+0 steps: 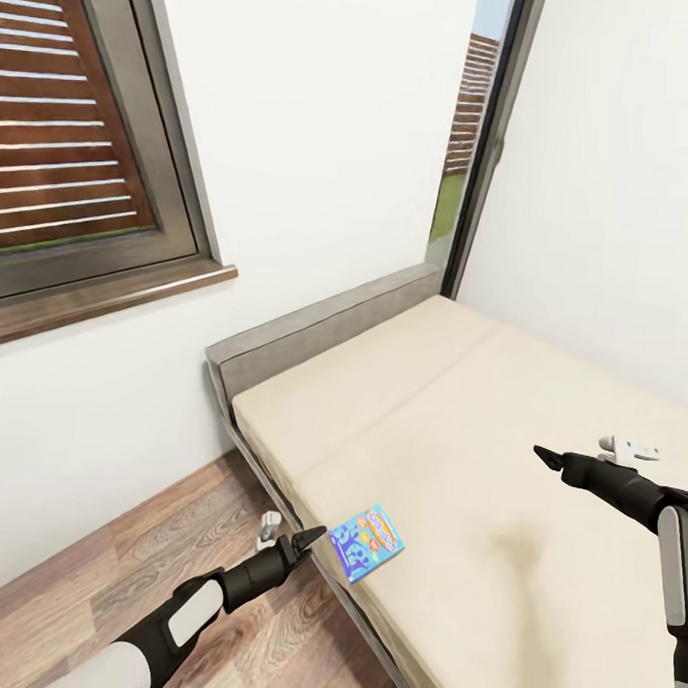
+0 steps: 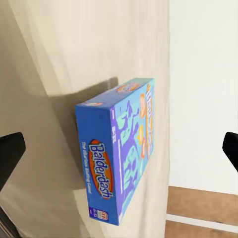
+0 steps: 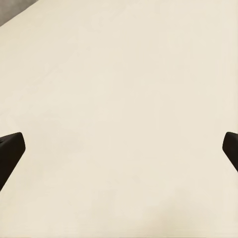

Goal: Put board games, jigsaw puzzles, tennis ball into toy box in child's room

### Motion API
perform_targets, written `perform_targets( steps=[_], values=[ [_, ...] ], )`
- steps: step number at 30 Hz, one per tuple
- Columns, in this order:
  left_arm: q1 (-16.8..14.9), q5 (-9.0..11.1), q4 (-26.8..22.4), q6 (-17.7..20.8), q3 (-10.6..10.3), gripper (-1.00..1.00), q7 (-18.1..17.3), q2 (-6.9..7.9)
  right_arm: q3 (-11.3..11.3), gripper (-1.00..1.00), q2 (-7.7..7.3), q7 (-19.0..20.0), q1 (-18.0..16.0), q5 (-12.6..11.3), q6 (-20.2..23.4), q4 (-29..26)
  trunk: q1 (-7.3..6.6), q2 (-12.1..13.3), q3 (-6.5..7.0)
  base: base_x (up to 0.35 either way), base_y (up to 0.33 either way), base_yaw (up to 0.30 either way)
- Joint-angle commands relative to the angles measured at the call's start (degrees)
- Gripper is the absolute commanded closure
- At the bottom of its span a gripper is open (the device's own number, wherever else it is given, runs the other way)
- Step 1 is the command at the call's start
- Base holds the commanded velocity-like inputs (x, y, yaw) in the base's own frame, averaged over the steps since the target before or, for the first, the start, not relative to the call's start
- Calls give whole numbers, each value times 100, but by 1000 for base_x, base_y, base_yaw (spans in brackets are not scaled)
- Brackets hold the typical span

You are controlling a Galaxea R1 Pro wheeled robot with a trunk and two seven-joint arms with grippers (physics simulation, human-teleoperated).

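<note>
Reaching in from the floor side, the left gripper (image 1: 311, 536) hangs just short of the blue board game (image 1: 367, 541), which lies flat at the near edge of the bed (image 1: 533, 593), a little ahead of the fingertips; in the left wrist view the two dark fingers (image 2: 11, 154) stand wide apart with the box (image 2: 119, 158) between them and nothing touching it, so this claw is released (the lid reads "Balderdash"). Beyond the box, the beige mattress runs on toward the grey headboard (image 1: 315, 328) and the white wall. Well apart from the game, over the far side of the mattress, the right gripper (image 1: 541, 455) hovers, its own view showing fingertips spread over bare bedding, so released too. By my judgement the step in hand is picking up this game for the toy box; the next move calls for the left claw to ease forward until the fingers straddle the box's narrow sides, then clench
</note>
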Motion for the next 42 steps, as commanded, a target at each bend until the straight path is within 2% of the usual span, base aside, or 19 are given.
perform_targets(
  steps=[1, 18, 42],
  values=[
    [-4, 60, -1, 50, -24, -100, -5, 5, -7, -100, 0, 27, -5, 9, 30, -4, -1, -2, -14, 0, 0, 0],
    [-125, 59, 3, 51, -23, -100, -60, 124, -4, -100, -6, 27, -5, 9, 30, -3, -1, -2, -89, 0, 0, 0],
    [-143, 65, 20, 51, -23, -100, -59, 147, -4, -100, 5, 27, -5, 9, 30, -4, -1, -2, -158, 0, 0, 0]
  ],
)
